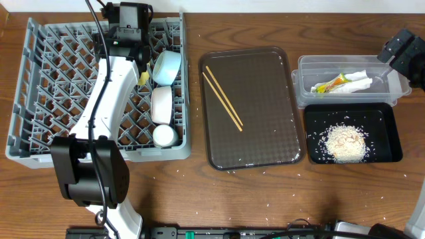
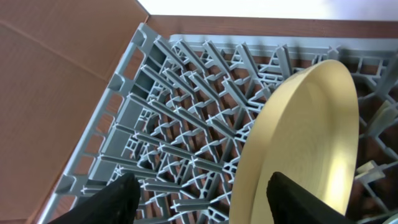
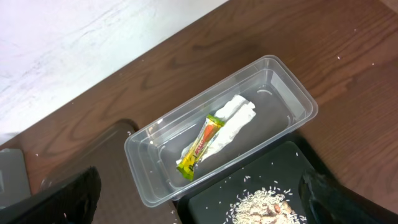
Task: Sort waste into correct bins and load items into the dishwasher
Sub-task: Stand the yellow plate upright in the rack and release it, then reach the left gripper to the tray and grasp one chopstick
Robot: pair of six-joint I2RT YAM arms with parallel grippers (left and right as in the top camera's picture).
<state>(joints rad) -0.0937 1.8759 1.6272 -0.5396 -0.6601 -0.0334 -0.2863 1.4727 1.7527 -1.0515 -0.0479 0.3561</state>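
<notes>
Two thin wooden chopsticks [image 1: 222,97] lie side by side on the dark brown flat serving tray [image 1: 265,119] in the middle of the worktop. They are the only dishes not yet in the large grey plastic dish rack [image 1: 40,99]. Their long axis runs diagonally, from the tray's far left corner towards its centre.

The left hand [image 2: 202,190] hangs over the far side of the rack, so the chopsticks lie off to its right and a little nearer the robot. It looks like the closer of the two hands. Its fingers are spread apart, and the round yellow plate [image 2: 305,137] stands on edge among the pegs between them, with nothing pinched.

The right hand [image 3: 199,186] hovers above the clear plastic rectangular tub [image 3: 305,99], which holds the orange-and-green plastic wrapper [image 3: 202,146] and the crumpled white paper napkin [image 3: 233,121]. Its fingers are spread wide and empty.
</notes>
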